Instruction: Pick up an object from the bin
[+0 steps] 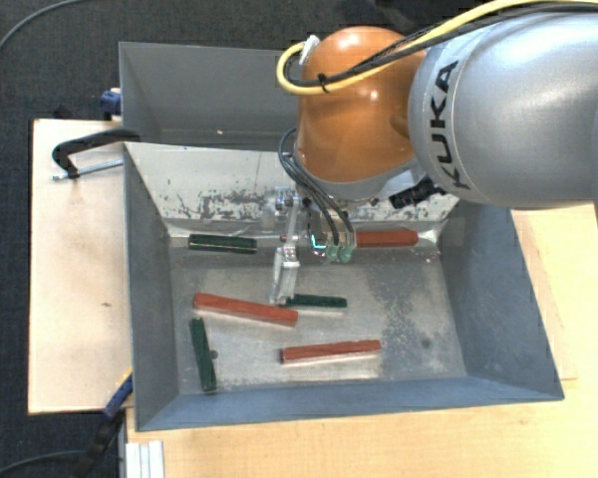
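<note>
Roughly at the middle of the floor lies a red stick, slanting from left to right. Its right end meets the left end of a short dark green stick, and the gripper comes down just where the two meet. Whether it is open or closed, and whether it grips anything, cannot be told, so either stick could be the one it is after. It stands nearly upright there, probably so that it can come straight down on a flat-lying piece.

Four more sticks lie flat and well apart:
- a second red stick near and to the right
- a green one at the near left
- another green one against the far wall
- a red one far right, partly under the wrist

With this much spacing, a neighbour should not get in the way.

The grey bin has sloping walls, a speckled floor and a scuffed far wall. An orange cover and a yellow cable sit on the silver arm that reaches in from the right. Dark carpet lies beyond.
</note>
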You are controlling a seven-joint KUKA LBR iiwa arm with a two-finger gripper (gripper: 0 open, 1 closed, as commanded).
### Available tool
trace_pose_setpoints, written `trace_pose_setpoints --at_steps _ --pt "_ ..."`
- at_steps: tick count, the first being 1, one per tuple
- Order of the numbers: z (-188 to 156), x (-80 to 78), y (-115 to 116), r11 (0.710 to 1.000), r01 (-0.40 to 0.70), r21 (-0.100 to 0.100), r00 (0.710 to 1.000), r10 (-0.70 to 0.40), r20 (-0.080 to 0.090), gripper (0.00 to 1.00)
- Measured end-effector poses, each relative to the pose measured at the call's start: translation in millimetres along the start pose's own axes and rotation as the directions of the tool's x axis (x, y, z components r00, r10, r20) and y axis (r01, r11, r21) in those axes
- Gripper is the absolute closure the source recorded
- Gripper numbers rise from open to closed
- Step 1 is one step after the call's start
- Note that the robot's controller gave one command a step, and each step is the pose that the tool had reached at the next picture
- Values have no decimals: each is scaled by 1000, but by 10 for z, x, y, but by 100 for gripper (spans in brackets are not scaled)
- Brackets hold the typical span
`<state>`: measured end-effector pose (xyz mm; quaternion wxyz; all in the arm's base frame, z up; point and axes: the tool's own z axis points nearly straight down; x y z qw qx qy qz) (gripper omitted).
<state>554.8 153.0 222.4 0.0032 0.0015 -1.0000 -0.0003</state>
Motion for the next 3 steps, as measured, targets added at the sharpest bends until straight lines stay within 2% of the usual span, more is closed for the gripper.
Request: trace_pose_setpoints --at_steps 1,2,3 --pt "1535 384 -34 1000 24 1 1000 -24 -2 0" --pt "1489 352 -32 1000 22 -1 1000 -22 7 100" --pt "199 252 178 999 54 -4 998 -54 20 100"
